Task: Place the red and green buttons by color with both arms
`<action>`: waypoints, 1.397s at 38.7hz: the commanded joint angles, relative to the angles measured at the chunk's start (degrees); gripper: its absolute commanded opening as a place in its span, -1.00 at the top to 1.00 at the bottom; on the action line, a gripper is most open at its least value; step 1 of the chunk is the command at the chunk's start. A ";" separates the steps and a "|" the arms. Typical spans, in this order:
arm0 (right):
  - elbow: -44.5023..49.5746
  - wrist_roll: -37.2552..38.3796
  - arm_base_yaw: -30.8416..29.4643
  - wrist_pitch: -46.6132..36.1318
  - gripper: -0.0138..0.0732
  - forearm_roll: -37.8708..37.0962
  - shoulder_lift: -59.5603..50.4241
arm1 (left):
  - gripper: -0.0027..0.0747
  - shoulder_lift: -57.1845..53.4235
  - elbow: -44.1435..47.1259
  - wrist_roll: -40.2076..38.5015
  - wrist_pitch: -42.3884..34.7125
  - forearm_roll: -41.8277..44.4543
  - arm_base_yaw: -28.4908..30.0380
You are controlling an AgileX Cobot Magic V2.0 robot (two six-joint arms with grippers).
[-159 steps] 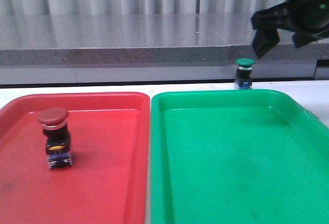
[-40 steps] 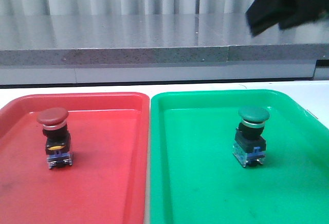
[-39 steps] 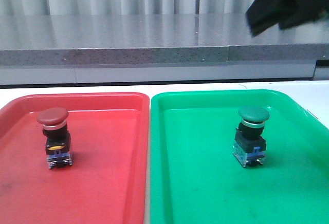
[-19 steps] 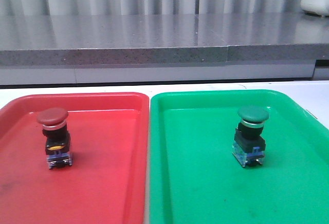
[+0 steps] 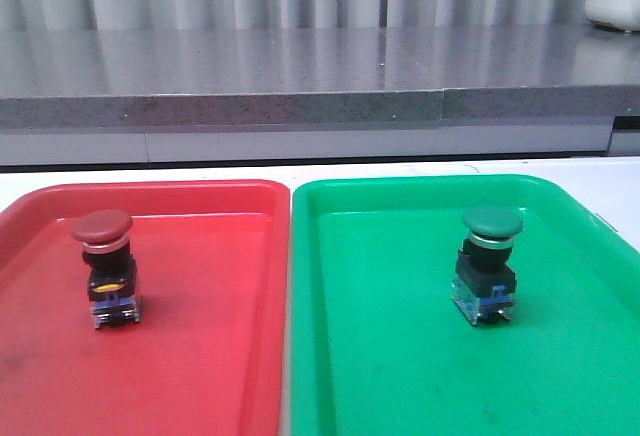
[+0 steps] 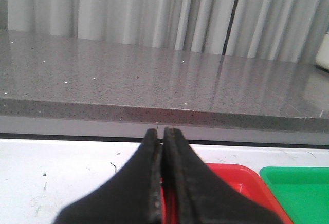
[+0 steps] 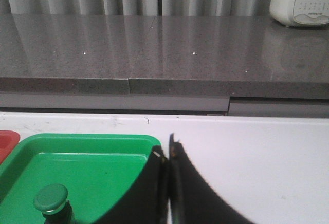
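The red button (image 5: 106,268) stands upright in the red tray (image 5: 200,356) on the left. The green button (image 5: 488,264) stands upright in the green tray (image 5: 400,376) on the right; its cap also shows in the right wrist view (image 7: 51,199). Neither arm shows in the front view. My left gripper (image 6: 162,131) is shut and empty, above the table beside the red tray (image 6: 234,180). My right gripper (image 7: 169,149) is shut and empty, high up to the right of the green tray (image 7: 77,162), apart from the button.
A grey stone counter (image 5: 300,66) runs behind the white table (image 5: 200,171), with curtains behind it. A white appliance (image 7: 300,0) stands on the counter at the right. The two trays sit side by side, touching.
The green button went from the table behind the green tray into the tray. The right arm then rose and left the front view. The red button has not moved.
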 commanded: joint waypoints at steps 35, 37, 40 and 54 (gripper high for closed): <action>-1.46 -0.60 0.07 -4.01 0.96 -0.67 0.38 | 0.98 0.67 -0.47 -0.45 -6.15 -0.72 0.08; -1.46 -0.60 0.07 -4.01 0.96 -0.67 0.38 | 0.98 0.07 1.10 -0.45 -7.54 -0.72 0.21; -1.46 -0.60 0.07 -4.01 0.96 -0.67 0.38 | 0.98 -1.14 3.77 1.06 -9.05 -3.60 1.14; -1.46 -0.60 0.07 -3.83 0.96 -0.67 0.38 | 0.98 -2.01 17.46 7.12 -17.95 -10.92 11.91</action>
